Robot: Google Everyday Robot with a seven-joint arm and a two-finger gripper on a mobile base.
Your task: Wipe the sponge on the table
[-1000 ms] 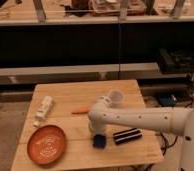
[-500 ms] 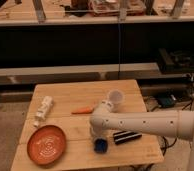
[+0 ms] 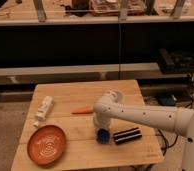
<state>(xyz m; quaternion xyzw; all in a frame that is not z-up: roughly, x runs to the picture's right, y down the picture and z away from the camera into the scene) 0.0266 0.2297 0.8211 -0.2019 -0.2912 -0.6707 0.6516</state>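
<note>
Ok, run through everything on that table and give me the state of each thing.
sponge: held in the gripper
gripper: low at the sponge, arm bent above it
orange plate: right side up, empty
carrot: lying on its side
black ribbed bar: lying flat beside the sponge
white bottle-shaped item: lying on its side

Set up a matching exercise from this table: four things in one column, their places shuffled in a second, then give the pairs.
Things
1. round orange plate
2. small sponge
3. black ribbed rectangular bar
4. small orange carrot

Places
A. mid-table, just left of the white arm
B. front left corner of the light wooden table
C. held in the gripper, front centre
D. just right of the sponge, near the front edge

Pairs: 1-B, 2-C, 3-D, 4-A
</note>
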